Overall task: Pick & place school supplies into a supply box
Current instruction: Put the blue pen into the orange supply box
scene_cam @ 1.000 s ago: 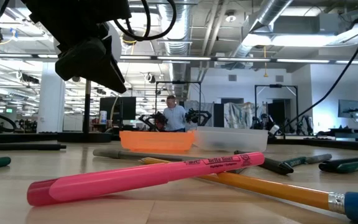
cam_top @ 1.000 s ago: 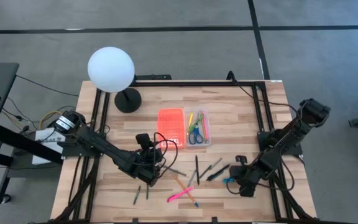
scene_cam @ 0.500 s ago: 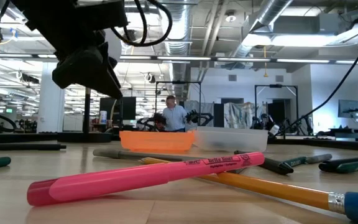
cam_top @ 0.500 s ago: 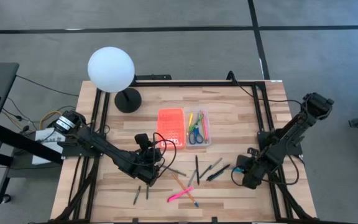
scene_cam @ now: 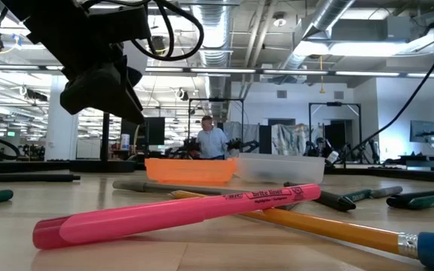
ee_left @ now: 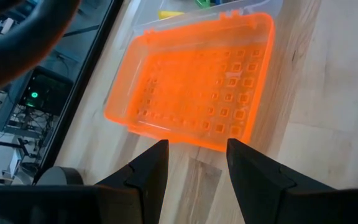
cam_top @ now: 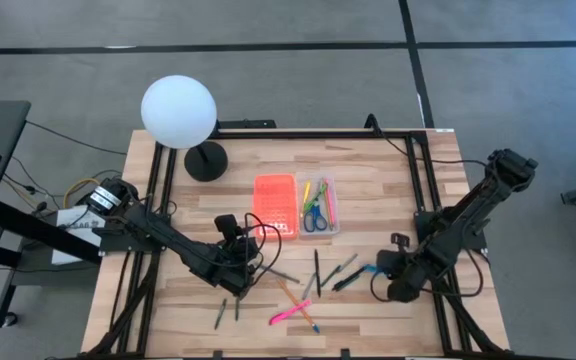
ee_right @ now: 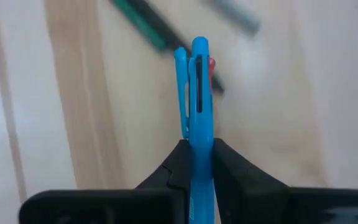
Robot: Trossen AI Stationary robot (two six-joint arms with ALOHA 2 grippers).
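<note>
Overhead, the wooden table [cam_top: 388, 180] is seen with the supply box [cam_top: 295, 204] lying open near its middle: the orange lid [cam_top: 274, 203] is spread flat beside the clear tray [cam_top: 318, 207], in which blue-handled scissors [cam_top: 314, 216] and a few pens are already laid. A white globe lamp [cam_top: 179, 112] stands at the far left corner. The left gripper [cam_top: 239, 262] is held just in front of the lid, and loose pens and pencils are scattered on the near part of the table, among them a pink highlighter [cam_top: 290, 314]. The right gripper [cam_top: 383, 267] is placed near the right edge, with a blue pen [cam_top: 368, 269] projecting from it towards the scattered supplies.

At table height, the pink highlighter [scene_cam: 175, 213] is laid across the foreground over a yellow pencil [scene_cam: 330, 227]; the orange lid [scene_cam: 191, 169] and clear tray [scene_cam: 281, 167] are seen behind them. A person is visible in the room beyond.

From the left wrist, the fingers [ee_left: 151, 173] are seen spread apart with nothing between them, above the wood just short of the orange lid [ee_left: 197, 81].

From the right wrist, the fingers [ee_right: 232, 168] are seen clamped on the blue pen [ee_right: 197, 93], which is carried above the table surface.
</note>
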